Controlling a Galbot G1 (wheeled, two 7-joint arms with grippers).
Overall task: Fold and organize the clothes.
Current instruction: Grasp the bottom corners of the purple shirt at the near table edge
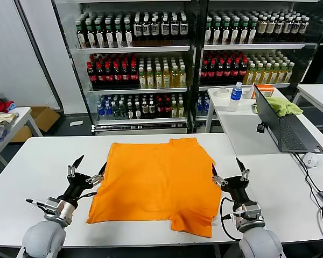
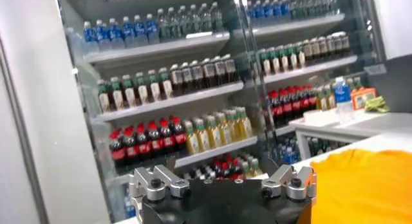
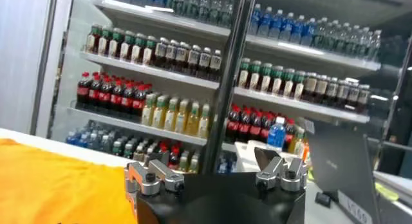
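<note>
The bright orange T-shirt (image 1: 159, 183) lies spread flat on the white table (image 1: 37, 166), no lettering showing. My left gripper (image 1: 90, 167) stands open at the shirt's left edge, fingers pointing forward, holding nothing. My right gripper (image 1: 227, 171) stands open at the shirt's right edge, fingers forward, holding nothing. In the left wrist view the shirt (image 2: 360, 186) lies beside the open gripper (image 2: 222, 174). In the right wrist view the shirt (image 3: 58, 183) lies beside the open gripper (image 3: 215, 164).
A second table (image 1: 242, 126) at the right holds an open laptop (image 1: 282, 126), a yellow-green cloth (image 1: 282, 106), a water bottle (image 1: 236, 95) and a tape roll (image 1: 223, 92). A mouse (image 1: 311, 159) and cables lie at the right. Drink shelves (image 1: 151, 64) stand behind. Cream and red garments (image 1: 0, 113) lie far left.
</note>
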